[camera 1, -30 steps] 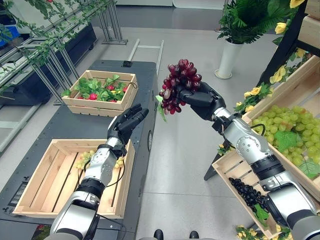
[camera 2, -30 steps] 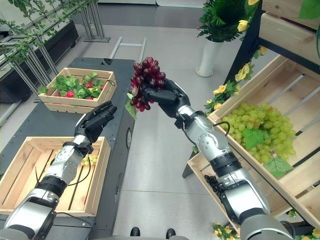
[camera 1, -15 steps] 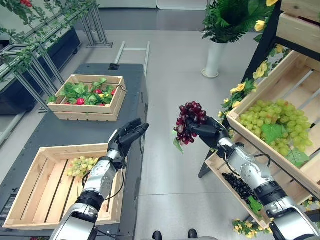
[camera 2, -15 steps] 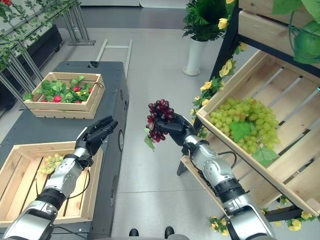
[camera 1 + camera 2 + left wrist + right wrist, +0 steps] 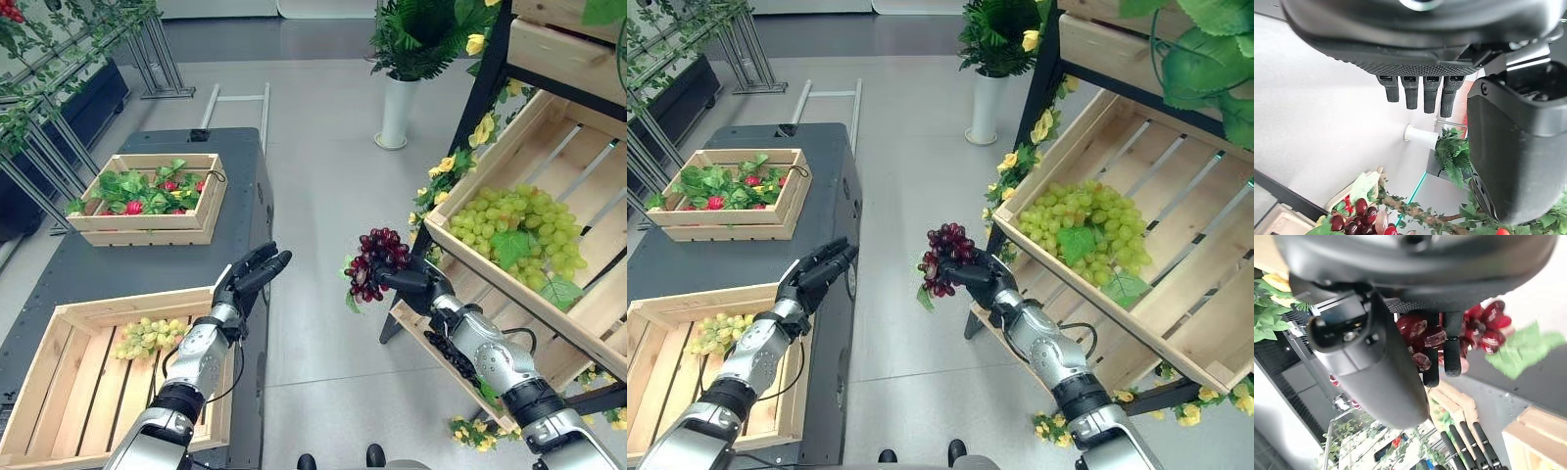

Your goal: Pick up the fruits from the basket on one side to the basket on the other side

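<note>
Now the right robot hand (image 5: 416, 282) clasps the red grapes (image 5: 375, 261) aloft.

Worktop (image 5: 147, 255) at frame left carries two crates: leafy crate (image 5: 147, 199) upper left, slatted crate (image 5: 108, 377) lower left, grapes (image 5: 147, 338) inside. Shelf crate (image 5: 549, 284) at right. Potted plant (image 5: 397, 88) top centre on floor.
</note>
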